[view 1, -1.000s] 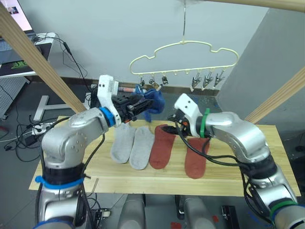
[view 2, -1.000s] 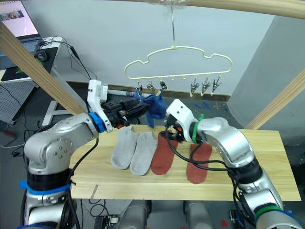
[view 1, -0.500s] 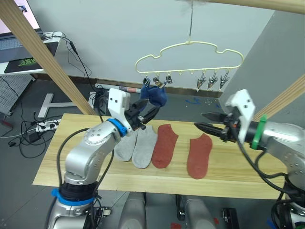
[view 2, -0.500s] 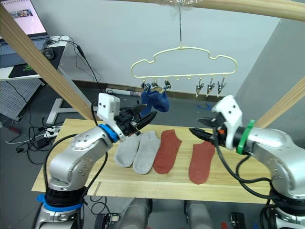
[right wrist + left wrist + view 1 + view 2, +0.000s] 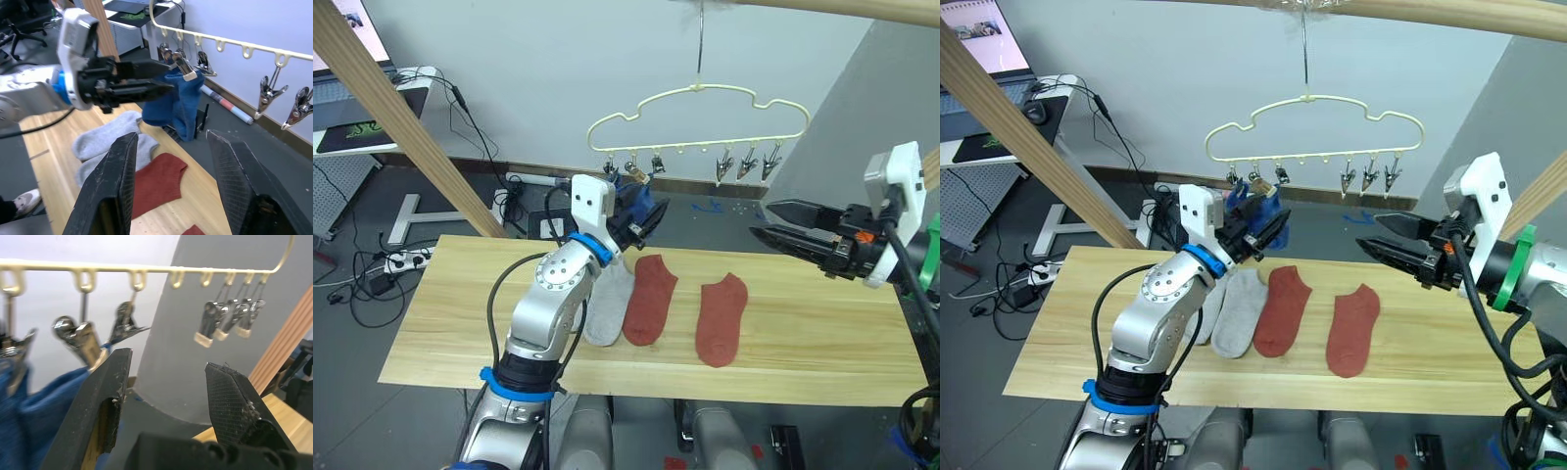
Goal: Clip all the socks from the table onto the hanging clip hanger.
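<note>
I see a slanted wooden beam (image 5: 401,117) far left, a laptop (image 5: 974,39) on a side desk, cables (image 5: 357,279) on the floor.

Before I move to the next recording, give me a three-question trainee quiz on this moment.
1. True or false: both rust-red socks lie flat on the table.
2. How many clips at the clip hanger's right end hang empty? A) one B) three C) five
3. Fill in: the blue socks hang from the hanger's ____ end, right by the left gripper.

Key
1. True; they lie side by side, with the grey socks to their left.
2. B.
3. Left. The left gripper and the right gripper are both open and hold nothing.
</note>
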Motion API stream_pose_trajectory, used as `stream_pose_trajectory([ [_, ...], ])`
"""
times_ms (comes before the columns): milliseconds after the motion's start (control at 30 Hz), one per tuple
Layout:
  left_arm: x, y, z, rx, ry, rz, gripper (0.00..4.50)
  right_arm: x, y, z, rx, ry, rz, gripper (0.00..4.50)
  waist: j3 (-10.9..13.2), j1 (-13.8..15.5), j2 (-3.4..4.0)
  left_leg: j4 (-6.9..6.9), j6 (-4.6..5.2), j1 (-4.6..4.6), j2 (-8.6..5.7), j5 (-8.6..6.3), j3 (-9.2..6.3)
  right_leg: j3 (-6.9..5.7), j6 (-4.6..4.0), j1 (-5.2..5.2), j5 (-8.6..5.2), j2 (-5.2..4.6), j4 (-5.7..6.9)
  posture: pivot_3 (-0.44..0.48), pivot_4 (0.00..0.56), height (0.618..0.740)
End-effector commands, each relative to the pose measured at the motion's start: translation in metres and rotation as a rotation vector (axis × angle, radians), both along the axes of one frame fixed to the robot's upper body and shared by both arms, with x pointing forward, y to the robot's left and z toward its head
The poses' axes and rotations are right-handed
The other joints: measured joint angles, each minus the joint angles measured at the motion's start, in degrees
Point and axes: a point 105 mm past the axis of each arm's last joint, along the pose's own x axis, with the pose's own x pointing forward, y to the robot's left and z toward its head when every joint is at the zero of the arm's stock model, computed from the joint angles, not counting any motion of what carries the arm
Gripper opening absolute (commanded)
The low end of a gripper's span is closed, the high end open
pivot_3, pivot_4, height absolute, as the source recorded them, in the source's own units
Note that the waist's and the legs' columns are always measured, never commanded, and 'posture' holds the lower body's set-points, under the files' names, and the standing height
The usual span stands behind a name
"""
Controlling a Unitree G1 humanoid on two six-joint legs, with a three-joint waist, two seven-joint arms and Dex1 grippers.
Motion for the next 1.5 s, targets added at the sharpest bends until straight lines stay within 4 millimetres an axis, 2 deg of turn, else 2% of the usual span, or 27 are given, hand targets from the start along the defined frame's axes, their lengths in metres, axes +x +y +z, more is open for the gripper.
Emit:
stream_pose_trajectory([
  [33,-0.002,-0.009,0.008,-0.009,-0.059,0.001,2.70,-0.010,-0.001,0.006,-0.007,0.005,0.032,3.25,0.00,-0.15,0.00,0.01,0.00,0.00,-0.01,0.00,0.00,0.01,0.00,0.00,0.00,0.00,0.00,-0.009,0.267,0.740],
  [133,0.004,-0.012,0.007,-0.020,-0.062,0.037,2.70,-0.011,0.000,0.006,-0.048,-0.011,0.017,4.33,0.00,-0.40,0.00,0.04,0.01,0.00,-0.01,0.00,0.00,0.00,0.00,0.02,0.00,0.00,0.00,-0.017,0.270,0.740],
  [167,0.006,-0.012,0.007,-0.023,-0.063,0.057,2.70,-0.012,0.001,0.007,-0.052,-0.013,0.019,4.49,0.00,-0.48,0.00,0.04,0.01,-0.01,-0.01,0.00,0.00,0.01,0.00,0.02,0.00,0.00,0.00,-0.019,0.272,0.740],
  [500,0.030,-0.013,-0.005,0.012,-0.046,0.165,2.70,-0.013,-0.001,0.007,-0.067,-0.023,-0.022,4.49,0.00,-0.92,0.00,0.05,0.01,-0.01,-0.01,0.00,0.00,0.01,0.02,0.02,-0.01,0.02,0.00,-0.058,0.275,0.740],
  [633,0.050,0.000,-0.008,0.006,-0.027,0.266,2.70,-0.014,-0.003,0.006,-0.064,-0.018,-0.047,4.49,0.00,-1.21,0.00,0.08,0.02,-0.02,-0.01,0.00,0.01,0.03,0.06,0.02,-0.03,0.03,0.00,-0.070,0.276,0.740],
  [767,0.061,0.009,0.003,-0.016,-0.055,0.324,2.70,-0.014,-0.004,0.003,-0.072,-0.006,-0.066,4.49,0.00,-1.68,0.00,0.08,0.02,-0.04,-0.01,0.00,0.01,0.02,0.06,0.02,-0.03,0.03,0.00,-0.079,0.275,0.740],
  [1500,0.054,-0.002,0.024,-0.114,-0.086,0.276,2.70,-0.015,-0.002,-0.001,-0.058,0.016,-0.091,4.49,0.00,-2.24,0.00,0.09,0.02,-0.04,-0.01,0.01,0.01,0.04,0.07,0.02,-0.04,0.03,0.00,-0.085,0.278,0.740],
])
